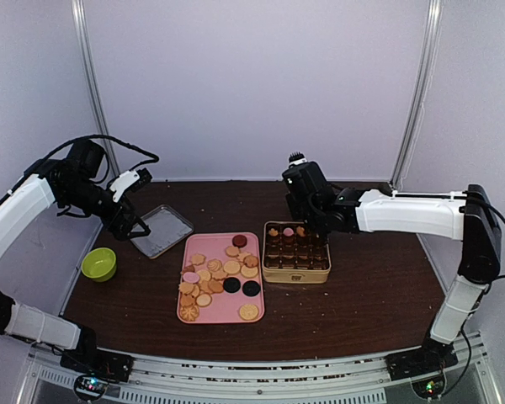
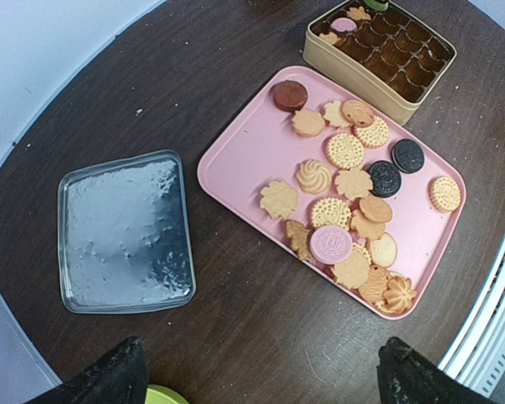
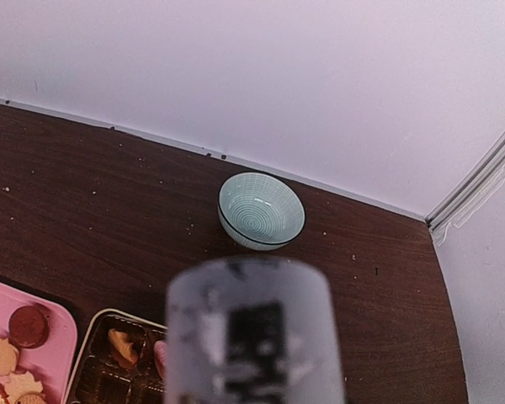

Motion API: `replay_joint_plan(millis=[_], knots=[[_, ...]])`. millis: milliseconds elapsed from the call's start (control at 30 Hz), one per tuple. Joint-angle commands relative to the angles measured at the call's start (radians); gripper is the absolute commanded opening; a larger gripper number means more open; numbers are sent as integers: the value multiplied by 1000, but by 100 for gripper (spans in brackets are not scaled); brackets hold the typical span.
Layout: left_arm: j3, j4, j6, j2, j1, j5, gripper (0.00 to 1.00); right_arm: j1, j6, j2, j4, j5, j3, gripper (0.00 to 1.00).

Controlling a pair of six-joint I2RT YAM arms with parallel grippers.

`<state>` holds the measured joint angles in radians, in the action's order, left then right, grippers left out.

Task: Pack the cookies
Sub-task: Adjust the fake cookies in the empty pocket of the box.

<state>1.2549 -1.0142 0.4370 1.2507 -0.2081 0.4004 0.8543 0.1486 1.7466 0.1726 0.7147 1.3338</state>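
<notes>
The left arm's fingers (image 2: pixel 109 379) are spread wide and empty above the dark wooden counter (image 2: pixel 236 337). The small flat cookies (image 2: pixel 345 181) lie ahead of them and close together on a pink rectangular tray (image 2: pixel 240 162). A shiny silver square lid (image 2: pixel 122 231) lies flat on the counter nearer those fingers, just beside the tray.

The right arm's fingers (image 1: pixel 310 220) hang over the far edge of a gold square tin (image 1: pixel 296 273), whose far compartments hold a few more cookies. Their wrist view is blurred, so I cannot tell whether they are spread or pinching anything.

A lime-green bowl (image 1: pixel 98 263) sits at the left, and a pale striped bowl (image 3: pixel 261 210) sits beyond the tin. The cookies are mostly tan and round or leaf-shaped; one is pink, two are black and one is dark red.
</notes>
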Motion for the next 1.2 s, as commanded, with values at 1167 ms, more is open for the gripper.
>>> replay_joint_plan(millis=[1167], knots=[[18, -9, 9, -5, 18, 18, 98, -172, -398, -187, 29, -662, -96, 0]])
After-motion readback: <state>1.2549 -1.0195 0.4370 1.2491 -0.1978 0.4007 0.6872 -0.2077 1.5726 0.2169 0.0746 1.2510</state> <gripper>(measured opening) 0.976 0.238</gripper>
